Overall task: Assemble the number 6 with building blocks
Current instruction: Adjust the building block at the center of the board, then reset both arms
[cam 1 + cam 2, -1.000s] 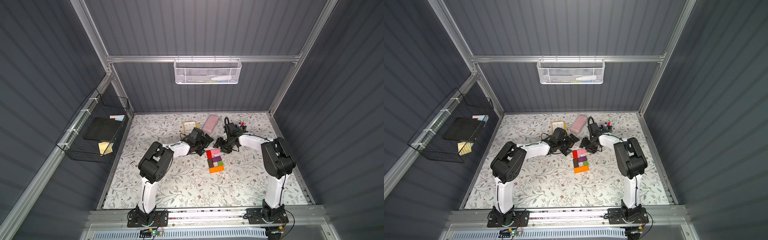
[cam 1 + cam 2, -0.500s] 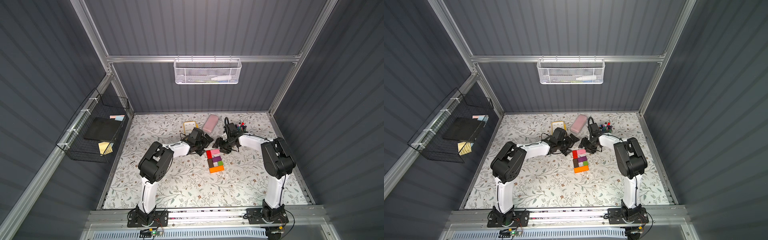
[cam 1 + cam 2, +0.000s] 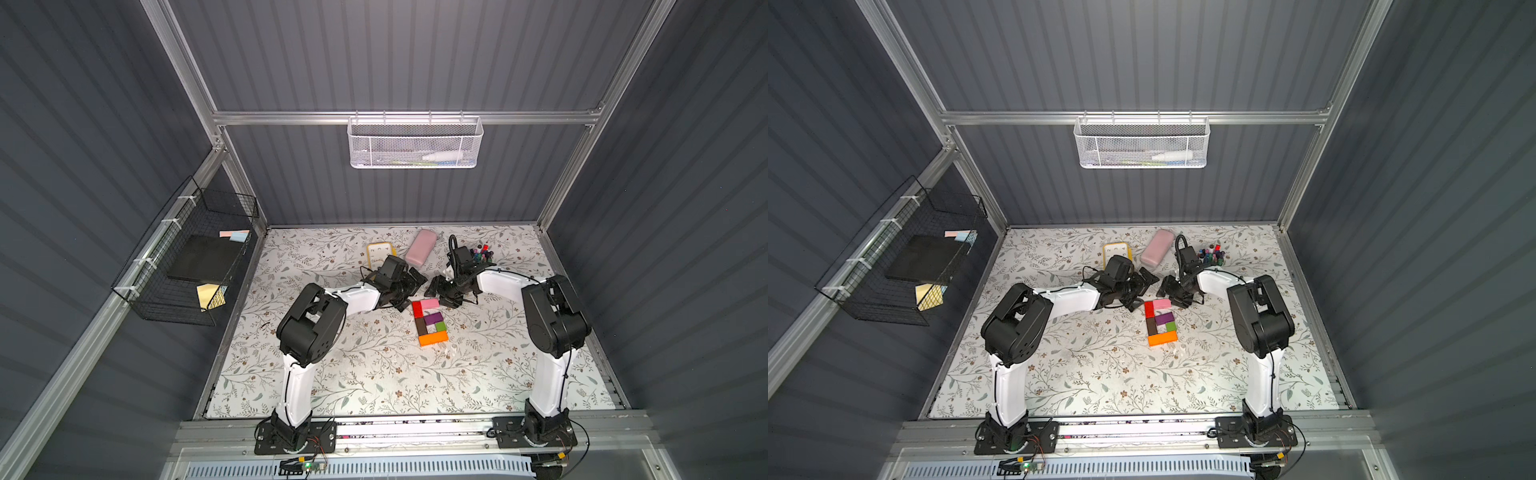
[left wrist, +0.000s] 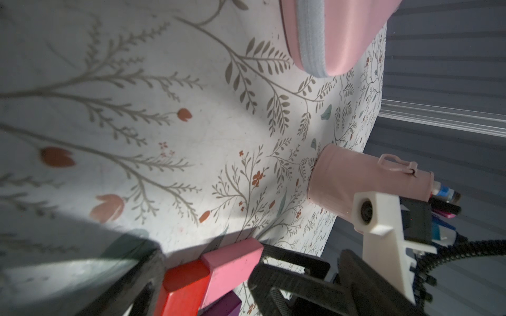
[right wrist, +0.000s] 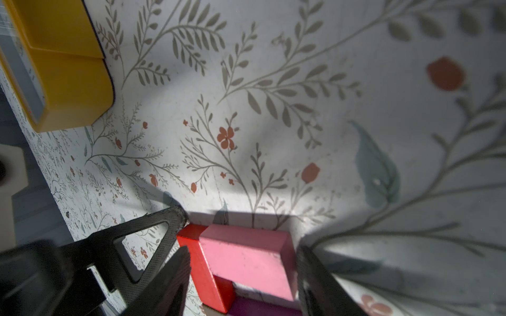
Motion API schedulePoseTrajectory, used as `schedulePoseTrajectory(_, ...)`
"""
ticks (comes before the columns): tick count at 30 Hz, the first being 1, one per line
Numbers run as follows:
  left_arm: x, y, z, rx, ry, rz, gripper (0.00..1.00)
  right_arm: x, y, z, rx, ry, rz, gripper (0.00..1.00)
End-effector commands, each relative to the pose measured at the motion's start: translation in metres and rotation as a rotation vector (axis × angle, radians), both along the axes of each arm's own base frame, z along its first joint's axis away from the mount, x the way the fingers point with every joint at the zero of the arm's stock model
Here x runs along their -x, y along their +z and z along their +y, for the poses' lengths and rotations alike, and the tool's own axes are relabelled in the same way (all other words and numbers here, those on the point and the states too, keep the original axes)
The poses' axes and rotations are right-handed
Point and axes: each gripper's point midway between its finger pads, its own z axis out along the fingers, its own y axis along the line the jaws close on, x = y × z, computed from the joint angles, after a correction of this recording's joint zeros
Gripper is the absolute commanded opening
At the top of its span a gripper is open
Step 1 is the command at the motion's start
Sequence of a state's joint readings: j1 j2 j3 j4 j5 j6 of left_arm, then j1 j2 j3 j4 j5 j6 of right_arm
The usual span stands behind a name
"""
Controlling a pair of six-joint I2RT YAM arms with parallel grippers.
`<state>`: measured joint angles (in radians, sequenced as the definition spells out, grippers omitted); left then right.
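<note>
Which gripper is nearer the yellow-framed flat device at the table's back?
Left. The left gripper sits just in front of the yellow-framed flat device, slightly to its right; the right gripper is farther right, past the left one.

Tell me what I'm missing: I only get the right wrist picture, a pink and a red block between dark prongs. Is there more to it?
Observer: Yes. In both top views they top a blocky 6: a brown block, purple block, green cube and orange block sit below.
Operator: Anything behind this arm?
Observer: A pink pen cup stands upright just beyond it.
Operator: Whose is that latticed prong by the red block?
Observer: It belongs to the left gripper; a top view shows its jaws wide open beside that block.
</note>
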<state>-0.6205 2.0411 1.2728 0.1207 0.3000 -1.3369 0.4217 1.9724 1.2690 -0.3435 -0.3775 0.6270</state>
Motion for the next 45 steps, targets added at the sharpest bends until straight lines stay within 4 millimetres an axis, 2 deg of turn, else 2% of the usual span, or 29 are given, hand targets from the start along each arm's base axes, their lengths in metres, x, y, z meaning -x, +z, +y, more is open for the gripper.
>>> schedulePoseTrajectory(1,0.007,-0.012,0.004,-0.045,-0.004,0.030,1.00,0.002,-0.006,-0.010,0.065,-0.014,-0.009,0.63)
schedulePoseTrajectory(5,0.004,-0.006,0.011,-0.074,0.018,0.001,0.99,-0.007,0.005,-0.022,0.120,-0.062,-0.074,0.63)
schedulePoseTrajectory(8,0.003,0.004,0.021,-0.124,0.035,-0.027,0.99,-0.012,0.022,-0.026,0.119,-0.079,-0.143,0.64)
schedulePoseTrajectory(15,0.003,0.043,0.047,-0.195,0.095,-0.124,0.99,-0.005,0.061,-0.024,0.075,-0.052,-0.286,0.64)
schedulePoseTrajectory(18,0.004,0.067,0.063,-0.255,0.114,-0.180,0.99,0.001,0.083,-0.021,0.072,-0.022,-0.347,0.65)
schedulePoseTrajectory(24,0.008,0.120,0.111,-0.456,0.135,-0.303,0.99,0.010,0.135,-0.031,0.121,-0.028,-0.492,0.73)
schedulePoseTrajectory(27,0.013,0.144,0.147,-0.537,0.159,-0.357,1.00,0.015,0.168,-0.040,0.123,-0.051,-0.586,0.80)
schedulePoseTrajectory(31,0.024,0.175,0.202,-0.681,0.242,-0.457,0.99,0.027,0.197,-0.065,0.181,-0.109,-0.680,0.83)
schedulePoseTrajectory(34,0.032,0.193,0.228,-0.756,0.271,-0.542,0.99,0.036,0.211,-0.091,0.261,-0.160,-0.769,0.84)
schedulePoseTrajectory(37,0.041,0.199,0.249,-0.844,0.297,-0.580,0.99,0.045,0.222,-0.119,0.331,-0.247,-0.848,0.86)
schedulePoseTrajectory(39,0.047,0.198,0.261,-0.889,0.320,-0.588,0.99,0.052,0.231,-0.145,0.363,-0.380,-0.908,0.92)
schedulePoseTrajectory(40,0.051,0.198,0.266,-0.908,0.328,-0.602,1.00,0.057,0.236,-0.154,0.368,-0.421,-0.946,0.98)
schedulePoseTrajectory(41,0.056,0.195,0.272,-0.926,0.337,-0.612,0.99,0.061,0.241,-0.161,0.377,-0.447,-0.997,0.99)
schedulePoseTrajectory(45,0.072,0.196,0.297,-0.981,0.431,-0.691,0.99,0.070,0.239,-0.189,0.474,-0.539,-1.112,0.99)
